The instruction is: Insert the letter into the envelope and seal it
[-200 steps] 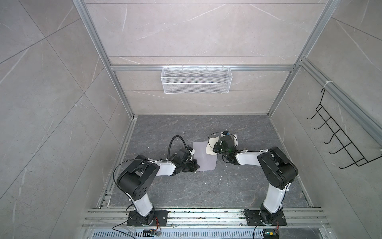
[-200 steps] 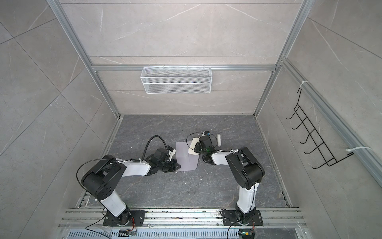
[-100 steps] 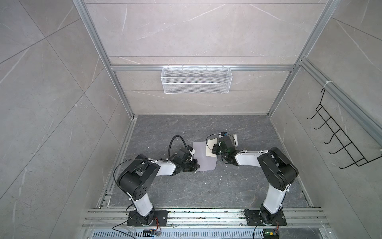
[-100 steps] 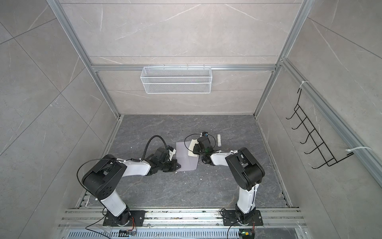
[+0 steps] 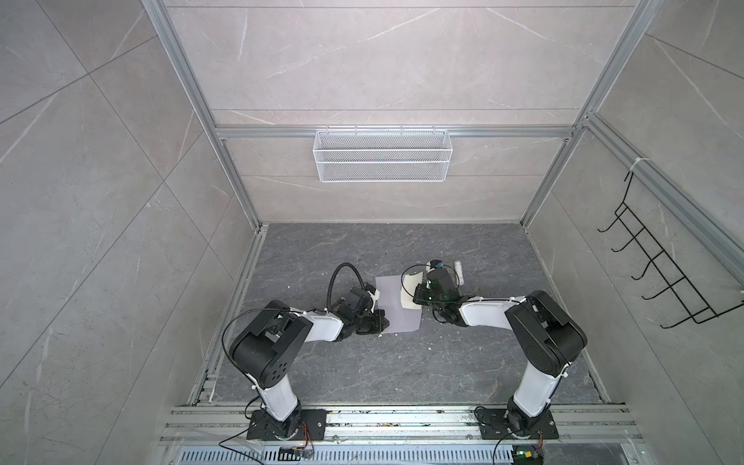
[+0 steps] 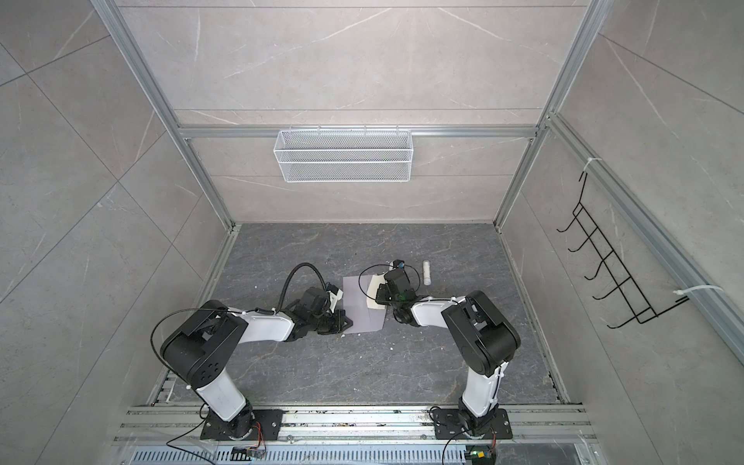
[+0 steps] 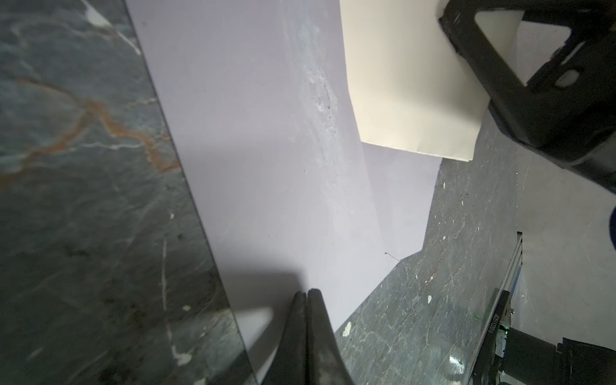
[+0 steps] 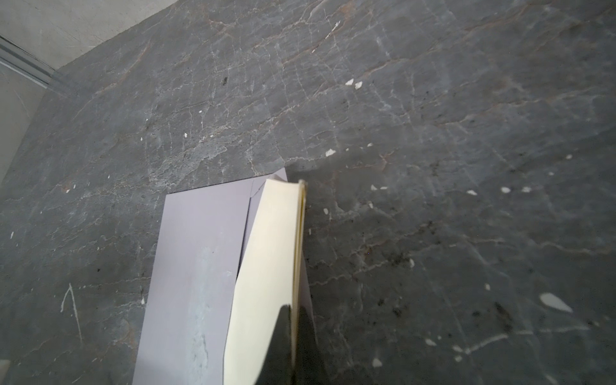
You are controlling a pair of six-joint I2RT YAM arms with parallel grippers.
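The pale lavender envelope (image 5: 396, 306) (image 6: 360, 308) lies flat on the dark floor between my two arms, its flap open toward the right arm. My left gripper (image 7: 306, 294) (image 5: 381, 322) is shut, and its tips rest on the envelope (image 7: 253, 166) near its nearest corner. My right gripper (image 8: 295, 311) (image 5: 419, 297) is shut on the folded cream letter (image 8: 266, 266) (image 7: 400, 83) (image 5: 410, 294). The letter is held tilted on edge over the flap side of the envelope (image 8: 193, 266). I cannot tell whether its lower edge is inside the mouth.
A small white cylinder (image 5: 459, 271) (image 6: 426, 273) lies on the floor just beyond the right wrist. A white wire basket (image 5: 381, 155) hangs on the back wall and a black hook rack (image 5: 660, 277) on the right wall. White flecks dot the floor.
My right gripper, with the letter in it, has shifted slightly toward the envelope. The left arm and the envelope have stayed where they were.
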